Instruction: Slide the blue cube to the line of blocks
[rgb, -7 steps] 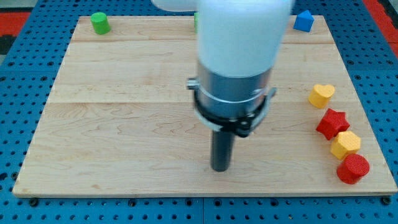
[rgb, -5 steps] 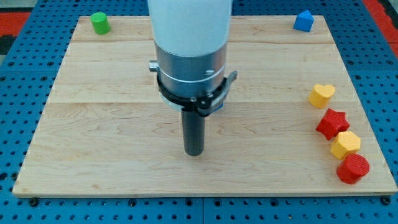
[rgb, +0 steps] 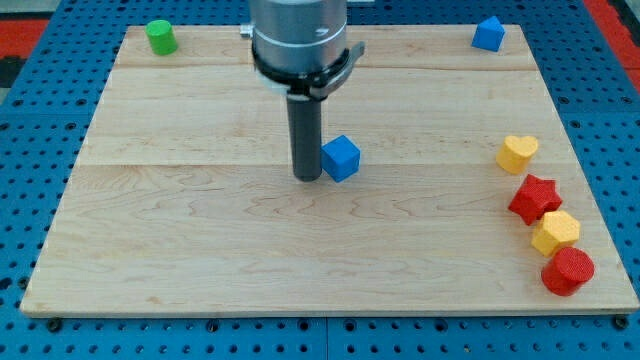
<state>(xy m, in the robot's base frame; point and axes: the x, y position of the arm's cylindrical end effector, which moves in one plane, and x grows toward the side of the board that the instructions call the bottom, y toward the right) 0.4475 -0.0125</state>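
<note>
One blue cube (rgb: 341, 158) sits just right of, perhaps touching, my tip (rgb: 308, 178).

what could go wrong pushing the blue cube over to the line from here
My tip sits just at the view's left of the blue cube, slightly low of its centre, so an off-centre push may spin it or let it slip away. The yellow heart and red star sit close together; too hard a push could scatter the line.
</note>
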